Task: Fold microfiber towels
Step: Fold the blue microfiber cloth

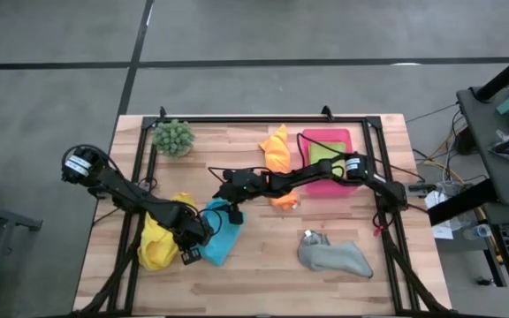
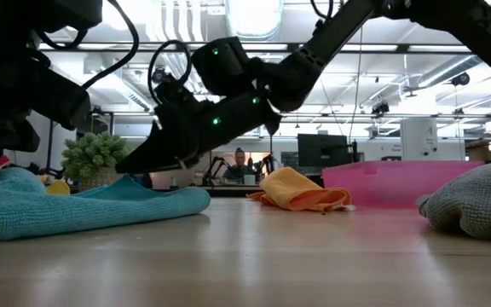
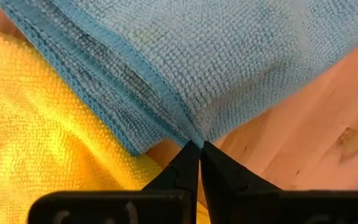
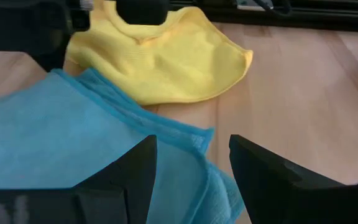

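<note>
The blue towel (image 1: 225, 234) lies on the table at the near middle, next to the yellow towel (image 1: 155, 245). My left gripper (image 1: 203, 235) is shut on the blue towel's left edge. My right gripper (image 1: 231, 208) is open just above the blue towel's far part (image 4: 73, 155), touching nothing. In the low view its fingers (image 2: 147, 160) slant down over the towel (image 2: 83, 209). An orange towel (image 1: 277, 150) lies at the far middle. A lime green towel (image 1: 322, 152) lies on the pink tray (image 1: 343, 137). The grey towel (image 1: 336, 258) lies at the near right. My left gripper pinches the blue towel at a hemmed corner (image 3: 191, 134) between its two fingertips. Several hemmed edges (image 3: 123, 81) lie stacked beside the hold, so it has more than one layer. The fingers come nearly straight down from the table's left. The towel lies spread on the table.
A spiky green plant (image 1: 173, 138) stands at the far left. A small orange piece (image 1: 283, 202) lies under my right arm. Black frame rails (image 1: 263, 119) run along the table's edges. Bare wood shows between the blue and grey towels.
</note>
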